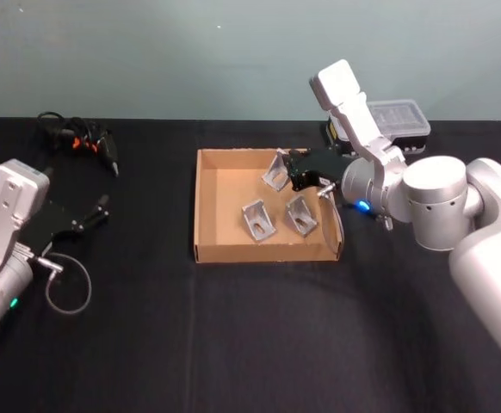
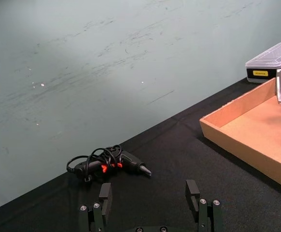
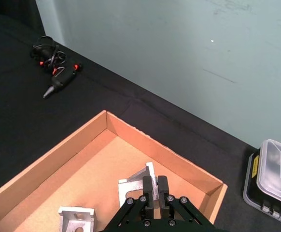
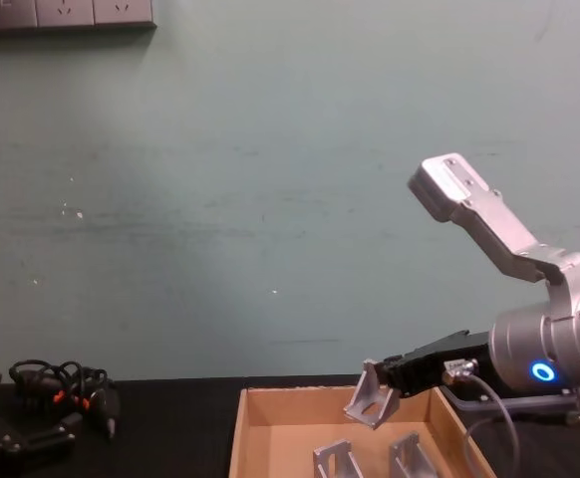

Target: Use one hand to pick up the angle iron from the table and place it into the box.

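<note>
My right gripper (image 1: 290, 171) is shut on a silver angle iron (image 1: 275, 174) and holds it over the far right part of the tan cardboard box (image 1: 206, 206). In the chest view that angle iron (image 4: 371, 397) hangs tilted just above the box rim (image 4: 270, 396), pinched by the right gripper (image 4: 388, 383). The right wrist view shows the fingers (image 3: 150, 188) closed on the angle iron (image 3: 136, 187). Two more angle irons (image 1: 258, 218) (image 1: 301, 214) lie on the box floor. My left gripper (image 2: 150, 193) stands open and parked over the black table (image 1: 147, 327) at the left.
A black glue gun with a coiled cord (image 1: 85, 139) lies at the far left of the table. A clear-lidded black plastic case (image 1: 399, 120) sits behind the right arm. A loose cable loop (image 1: 65, 292) hangs by the left arm.
</note>
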Robot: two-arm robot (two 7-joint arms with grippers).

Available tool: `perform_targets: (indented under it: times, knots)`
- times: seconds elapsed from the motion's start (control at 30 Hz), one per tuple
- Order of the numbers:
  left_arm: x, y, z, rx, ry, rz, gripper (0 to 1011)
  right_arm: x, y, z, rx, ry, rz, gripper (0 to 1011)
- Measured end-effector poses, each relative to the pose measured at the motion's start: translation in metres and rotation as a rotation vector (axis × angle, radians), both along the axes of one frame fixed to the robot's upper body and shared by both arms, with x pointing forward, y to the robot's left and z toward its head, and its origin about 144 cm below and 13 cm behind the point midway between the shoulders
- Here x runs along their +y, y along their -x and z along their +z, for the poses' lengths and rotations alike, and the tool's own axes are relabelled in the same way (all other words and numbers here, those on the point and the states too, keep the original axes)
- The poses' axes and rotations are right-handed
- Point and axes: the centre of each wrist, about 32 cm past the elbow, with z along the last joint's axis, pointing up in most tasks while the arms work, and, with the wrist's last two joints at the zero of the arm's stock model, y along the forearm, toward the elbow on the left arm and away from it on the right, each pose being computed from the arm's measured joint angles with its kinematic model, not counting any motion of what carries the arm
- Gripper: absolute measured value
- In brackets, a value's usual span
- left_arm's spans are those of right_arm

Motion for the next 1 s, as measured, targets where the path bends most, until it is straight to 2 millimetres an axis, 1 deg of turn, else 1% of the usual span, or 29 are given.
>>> perform_targets:
  times: [0.37,1.0]
  knots:
    - [0.000,0.000,0.000,0.000,0.000,0.000,1000,0.003,-0.009,-0.007,0.024,0.014,0.014,68]
    - [0.000,0.000,0.000,0.000,0.000,0.000,1000,0.005,-0.009,-0.016,0.049,0.036,0.033,73]
